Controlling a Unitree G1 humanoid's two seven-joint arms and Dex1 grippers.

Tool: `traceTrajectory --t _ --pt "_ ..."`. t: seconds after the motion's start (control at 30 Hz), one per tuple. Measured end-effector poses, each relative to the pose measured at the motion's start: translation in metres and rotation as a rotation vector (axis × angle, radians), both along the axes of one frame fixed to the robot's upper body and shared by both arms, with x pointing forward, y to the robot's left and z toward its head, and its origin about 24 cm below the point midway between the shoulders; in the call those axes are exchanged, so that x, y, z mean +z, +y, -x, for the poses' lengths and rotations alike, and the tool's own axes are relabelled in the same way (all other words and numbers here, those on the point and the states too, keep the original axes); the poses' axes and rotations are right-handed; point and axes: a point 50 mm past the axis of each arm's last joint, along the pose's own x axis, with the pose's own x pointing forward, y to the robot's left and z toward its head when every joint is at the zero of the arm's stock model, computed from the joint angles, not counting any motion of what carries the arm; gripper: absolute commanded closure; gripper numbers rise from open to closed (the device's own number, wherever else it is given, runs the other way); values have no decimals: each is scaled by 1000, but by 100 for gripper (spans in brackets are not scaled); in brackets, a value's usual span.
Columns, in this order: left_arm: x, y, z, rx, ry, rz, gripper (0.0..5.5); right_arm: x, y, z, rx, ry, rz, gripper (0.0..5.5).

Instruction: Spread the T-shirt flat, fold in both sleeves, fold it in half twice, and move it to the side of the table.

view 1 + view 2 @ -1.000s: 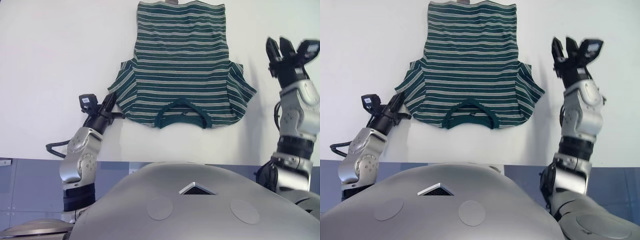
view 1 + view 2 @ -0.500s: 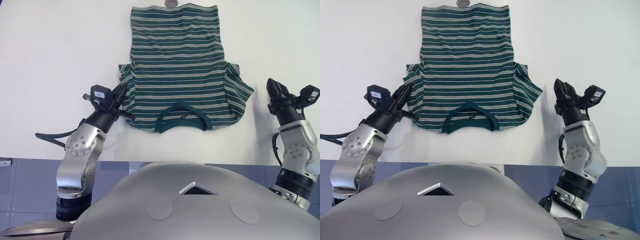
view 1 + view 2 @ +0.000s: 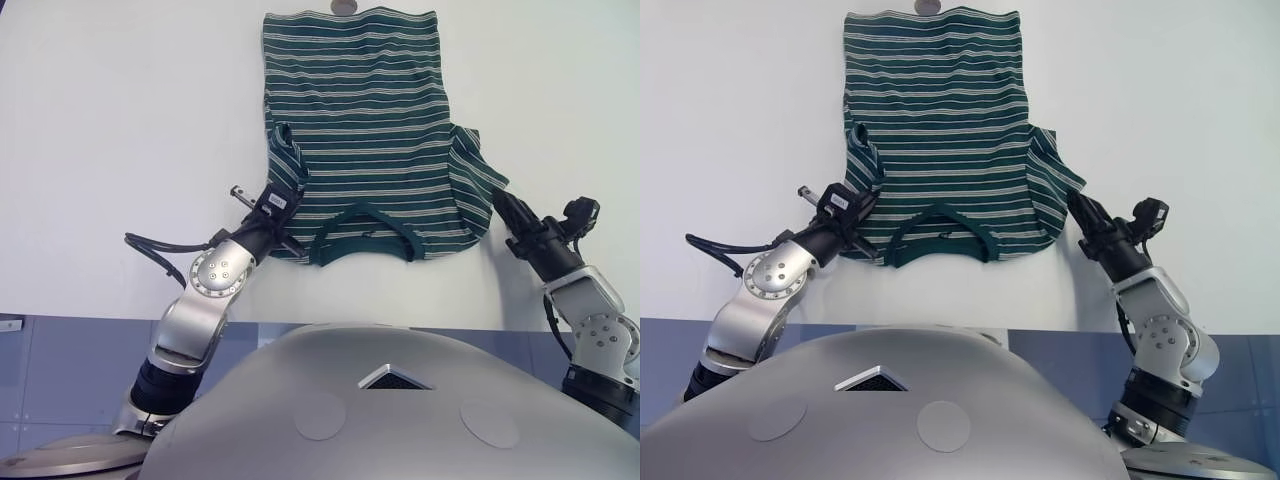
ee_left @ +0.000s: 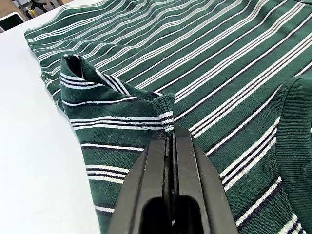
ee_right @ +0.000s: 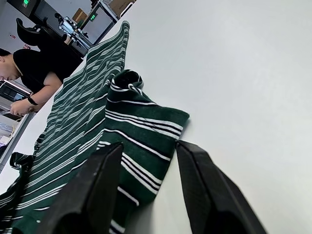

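a: from the head cameras, where does the shirt lie?
b: the dark green cotton t-shirt with thin white stripes lies flat on the smooth white table, ribbed collar nearest the robot and hem at the far side. the left sleeve is doubled over onto the body, and the left gripper sits at its cuff, i'd judge to carry that fold inward. the right sleeve is spread outward, with the right gripper low just beside its corner, probably lined up for the same fold
a: anything lost there?
b: the wrist camera partly covers the left fingers, and the hem reaches the very top edge of the picture
a: the left wrist view?
b: the black fingers are pressed together on the cuff's edge, holding it up in a small peak over the striped body. how deep the cloth goes between the pads is hidden, and the collar is cut off at the side
a: and the right wrist view?
b: the two fingers stand apart with nothing held, and the sleeve's corner lies in the gap ahead of them. that spacing would suit sliding onto the cloth. i can't tell whether the tips touch table or fabric, and the far hem is too small to make out
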Motion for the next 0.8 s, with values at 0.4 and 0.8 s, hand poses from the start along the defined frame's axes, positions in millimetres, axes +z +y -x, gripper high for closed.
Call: traceTrajectory --t 0.4,0.8 --pt "15 3 0 -41 -56 38 309 3 8 -18 -28 -60 -1 530" --pt "18 22 -1 -18 -97 56 96 24 16 -20 71 -171 47 493"
